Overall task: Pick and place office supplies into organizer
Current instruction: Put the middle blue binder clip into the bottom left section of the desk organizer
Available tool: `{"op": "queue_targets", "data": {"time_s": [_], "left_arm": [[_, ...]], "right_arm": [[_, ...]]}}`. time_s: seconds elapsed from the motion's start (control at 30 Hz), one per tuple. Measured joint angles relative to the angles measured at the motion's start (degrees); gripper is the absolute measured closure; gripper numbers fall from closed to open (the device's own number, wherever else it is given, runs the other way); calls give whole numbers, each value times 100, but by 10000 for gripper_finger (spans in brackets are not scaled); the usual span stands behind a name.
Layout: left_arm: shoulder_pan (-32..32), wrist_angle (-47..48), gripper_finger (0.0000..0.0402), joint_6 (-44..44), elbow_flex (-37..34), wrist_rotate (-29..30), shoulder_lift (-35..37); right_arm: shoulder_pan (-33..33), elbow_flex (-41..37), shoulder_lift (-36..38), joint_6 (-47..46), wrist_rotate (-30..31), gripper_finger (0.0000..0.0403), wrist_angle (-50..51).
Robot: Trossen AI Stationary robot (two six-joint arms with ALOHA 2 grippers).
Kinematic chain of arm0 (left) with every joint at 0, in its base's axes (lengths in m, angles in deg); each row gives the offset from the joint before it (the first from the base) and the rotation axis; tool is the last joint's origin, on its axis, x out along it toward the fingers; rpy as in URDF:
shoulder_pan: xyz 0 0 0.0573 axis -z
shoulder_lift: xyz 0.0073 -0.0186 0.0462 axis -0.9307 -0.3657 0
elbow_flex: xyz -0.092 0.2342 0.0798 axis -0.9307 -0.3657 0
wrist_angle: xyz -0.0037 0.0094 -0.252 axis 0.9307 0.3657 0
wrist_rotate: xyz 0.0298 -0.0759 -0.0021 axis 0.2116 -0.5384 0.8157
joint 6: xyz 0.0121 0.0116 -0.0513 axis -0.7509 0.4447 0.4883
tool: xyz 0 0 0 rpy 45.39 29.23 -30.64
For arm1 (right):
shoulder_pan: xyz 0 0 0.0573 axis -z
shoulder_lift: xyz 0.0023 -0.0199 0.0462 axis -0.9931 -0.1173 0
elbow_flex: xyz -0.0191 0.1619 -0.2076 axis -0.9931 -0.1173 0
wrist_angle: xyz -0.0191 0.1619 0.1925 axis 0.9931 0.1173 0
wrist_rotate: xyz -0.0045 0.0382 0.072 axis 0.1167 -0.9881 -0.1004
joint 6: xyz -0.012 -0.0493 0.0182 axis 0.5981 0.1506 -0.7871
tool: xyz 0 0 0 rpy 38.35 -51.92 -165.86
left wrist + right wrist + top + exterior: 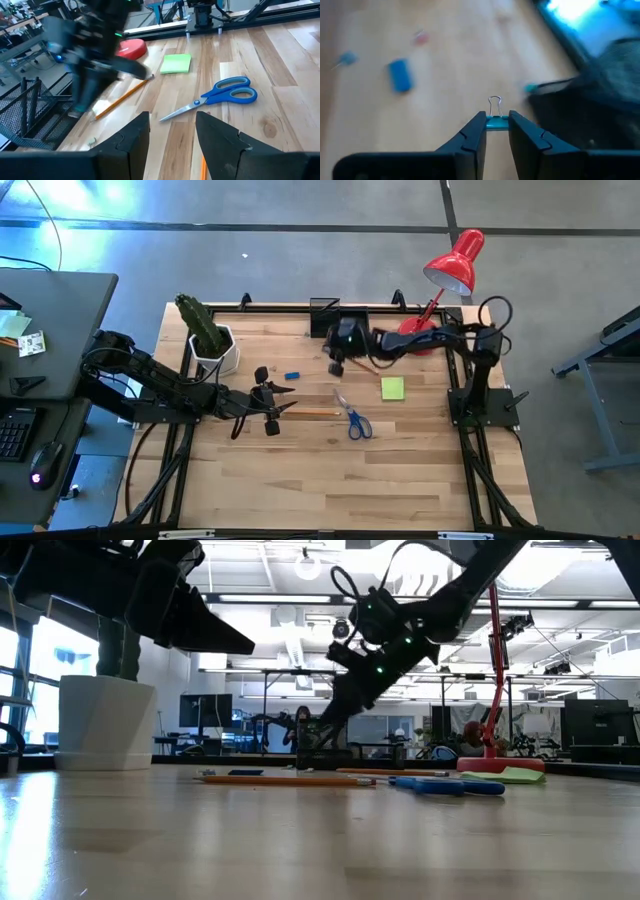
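Looking straight down, a pale wooden table [420,480] is seen with two dark robot arms reaching over it. The right gripper [497,125] is held above the far part of the table, close to the black organizer [325,317] at the far edge. Its two fingers are nearly closed and a small teal binder clip [494,119] with a wire handle is pinched between the tips. A tiny blue block [400,75] is seen on the wood beyond it, well apart from the clip.

The left gripper [172,131] is held well above the left middle of the table. Its fingers are parted with a clear gap between them, and nothing is gripped.

Blue-handled scissors [355,420] are laid flat near the table's centre, blades closed. A wooden pencil [312,413] is laid below the left gripper's tips. A lime-green sticky-note pad [392,388] is placed right of the scissors, near the red base of a desk lamp [455,262]. A potted cactus [207,335] in a white pot is stood at the far left of the table.
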Motion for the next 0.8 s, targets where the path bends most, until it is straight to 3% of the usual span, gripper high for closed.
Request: {"op": "queue_targets", "data": {"time_s": [0.2, 0.43, 0.8], "left_arm": [[0, 37, 252, -1, 0, 0, 0], [0, 44, 252, -2, 0, -2, 0], [0, 41, 252, 0, 0, -2, 0]], "right_arm": [[612, 368, 4, 37, -183, 336, 159], [882, 368, 0, -65, -554, 336, 179], [880, 368, -2, 85, -82, 336, 174]]}}
